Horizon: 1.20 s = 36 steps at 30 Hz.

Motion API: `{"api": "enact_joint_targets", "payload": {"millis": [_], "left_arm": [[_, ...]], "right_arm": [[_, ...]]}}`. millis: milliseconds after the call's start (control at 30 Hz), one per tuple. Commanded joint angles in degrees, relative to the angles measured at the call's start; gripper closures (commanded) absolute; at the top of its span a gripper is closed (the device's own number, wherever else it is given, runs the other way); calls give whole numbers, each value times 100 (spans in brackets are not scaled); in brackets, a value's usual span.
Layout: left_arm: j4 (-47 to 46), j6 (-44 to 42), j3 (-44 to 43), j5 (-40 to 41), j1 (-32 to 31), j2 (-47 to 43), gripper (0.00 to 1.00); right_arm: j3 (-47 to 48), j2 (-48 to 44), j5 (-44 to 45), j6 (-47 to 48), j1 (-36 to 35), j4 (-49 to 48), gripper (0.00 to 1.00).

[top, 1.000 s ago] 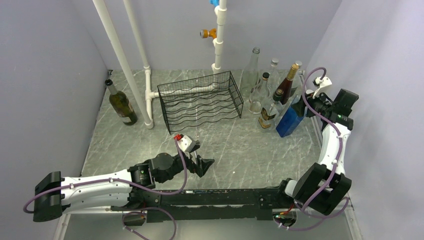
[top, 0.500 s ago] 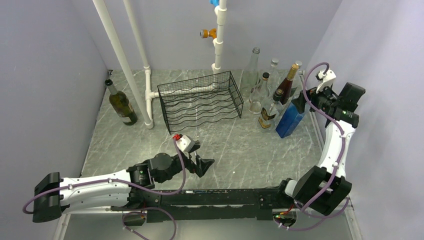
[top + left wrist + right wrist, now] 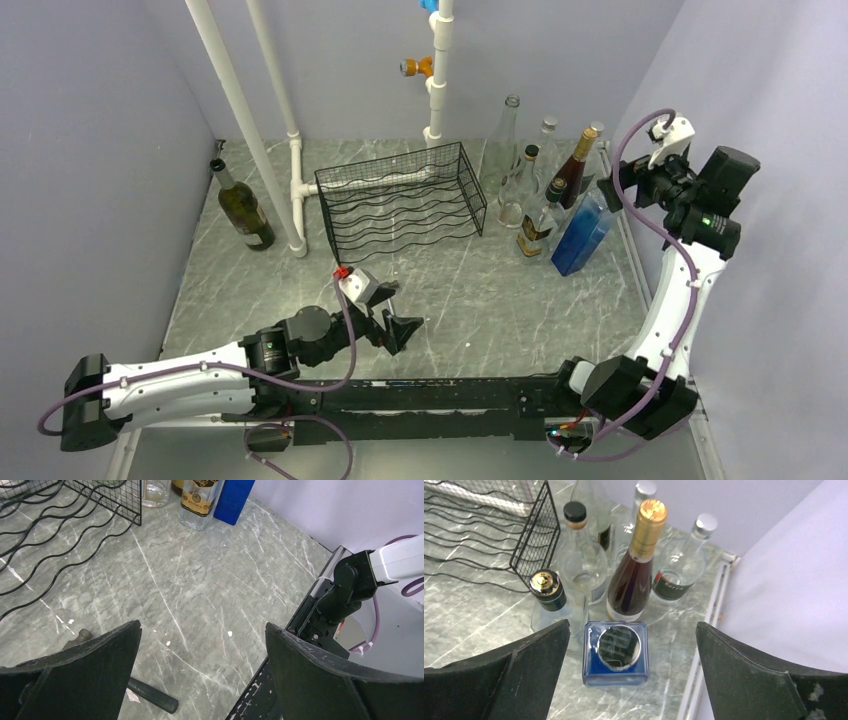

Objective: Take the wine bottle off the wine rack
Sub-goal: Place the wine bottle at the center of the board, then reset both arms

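Right arm [image 3: 668,300] has lifted up and back off the blue bottle [image 3: 583,235]; right jaws now wide apart, holding nothing. Bottle stands upright on the table [image 3: 480,290] among other bottles [image 3: 528,190], right of the wine rack [image 3: 400,205]. Rack looks empty, so likely done; left jaws apart too, idle.

1. The left arm [image 3: 190,380] stretches low and forward; the left pincer [image 3: 398,312] gapes wide, empty.
2. The right arm [image 3: 680,290] stands tall, wrist bent forward and down; the right pincer [image 3: 610,186] gapes wide, empty.
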<state>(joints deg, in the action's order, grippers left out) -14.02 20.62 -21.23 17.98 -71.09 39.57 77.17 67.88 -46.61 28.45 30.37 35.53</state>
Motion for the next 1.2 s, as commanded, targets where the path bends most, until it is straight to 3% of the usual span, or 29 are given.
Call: {"api": "enact_joint_targets", "payload": {"millis": [0, 233, 333, 500, 700, 933, 1167], "left_arm": [[413, -187, -516, 202, -28, -262, 1], [1365, -707, -1417, 391, 235, -363, 1], [1805, -729, -1717, 328, 721, -413, 0], [2346, -497, -1962, -258, 1880, -682, 1], [3112, -431, -2130, 47, 2537, -1216, 1], [4237, -443, -2536, 988, 2563, -2154, 1], [4990, -504, -2855, 1382, 2556, -2567, 1]], "right_arm": [[601, -378, 326, -191, 47, 83, 0], [491, -983, 153, -1427, 48, -362, 0], [381, -1234, -663, -1751, 48, -349, 0], [56, -1495, -929, -2960, 39, -821, 0], [81, -1426, 167, -3599, -412, -273, 0], [116, -1325, 624, -3398, -1079, 193, 0], [-220, -1728, 1146, -3571, -1106, 60, 0]]}}
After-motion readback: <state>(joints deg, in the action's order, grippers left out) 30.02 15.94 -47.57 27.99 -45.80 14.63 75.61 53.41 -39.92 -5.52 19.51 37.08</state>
